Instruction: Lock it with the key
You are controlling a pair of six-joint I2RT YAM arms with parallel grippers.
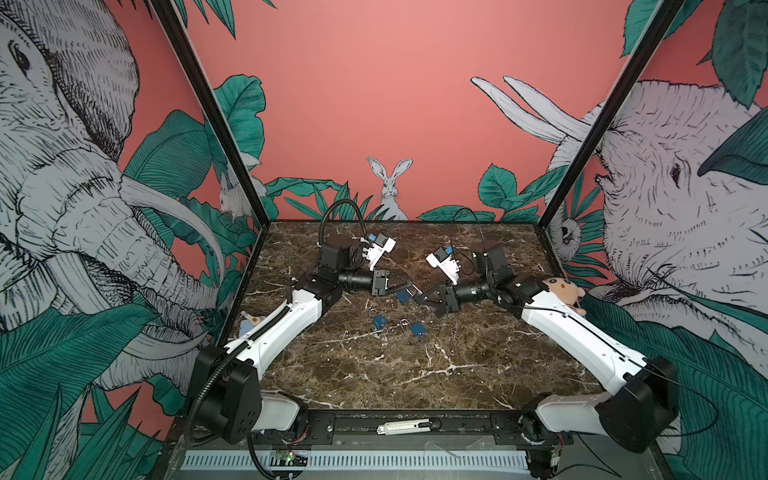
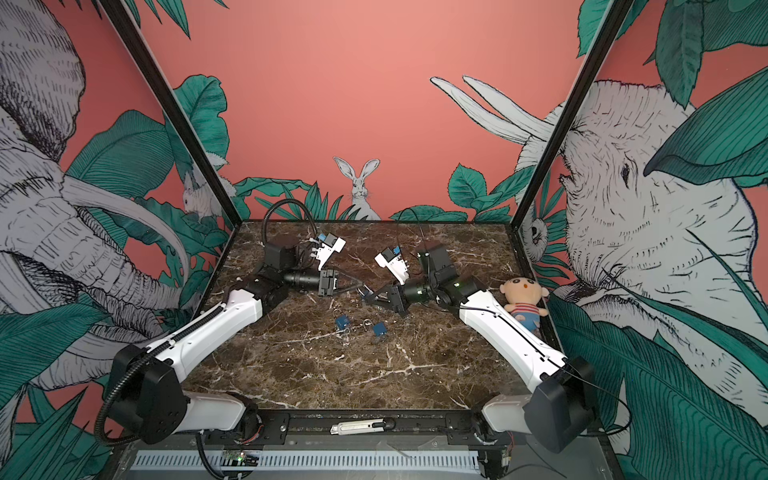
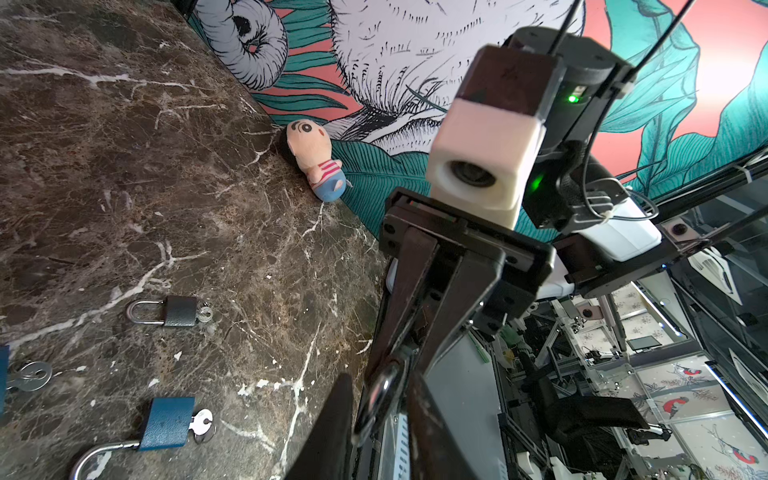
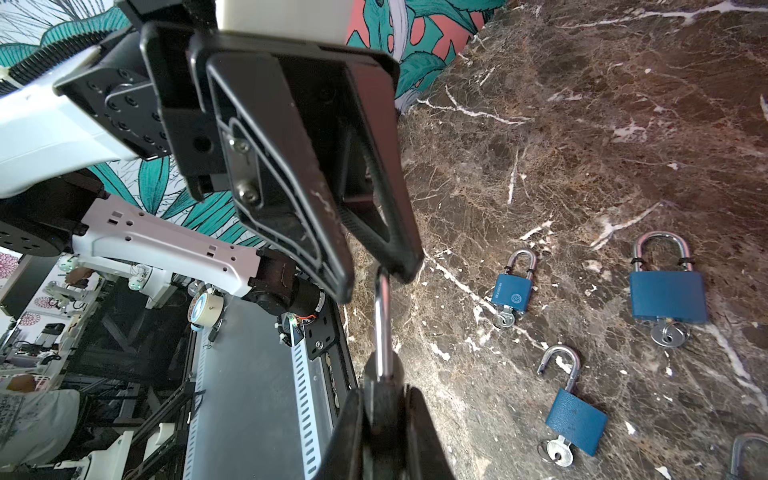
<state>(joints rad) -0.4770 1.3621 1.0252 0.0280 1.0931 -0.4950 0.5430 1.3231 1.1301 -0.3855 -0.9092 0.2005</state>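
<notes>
A black padlock (image 1: pixel 402 296) hangs above the table's middle between both grippers. My right gripper (image 4: pixel 384 399) is shut on its body, seen edge-on. Its chrome shackle (image 4: pixel 382 316) runs up between the tips of my left gripper (image 4: pixel 382 278). In the left wrist view the left gripper (image 3: pixel 378 424) stands close round the shackle (image 3: pixel 376 399), with a sliver of gap on one side. This padlock's keyhole is hidden. A silvery key (image 4: pixel 557 455) sticks out of an open blue padlock (image 4: pixel 575 419) lying on the marble.
More padlocks with keys lie on the marble table (image 1: pixel 415 374): blue ones (image 4: pixel 511 293) (image 4: pixel 667 295) and a black one (image 3: pixel 180 311). A plush doll (image 1: pixel 563 291) leans at the right wall. A utility knife (image 1: pixel 407 427) rests on the front rail.
</notes>
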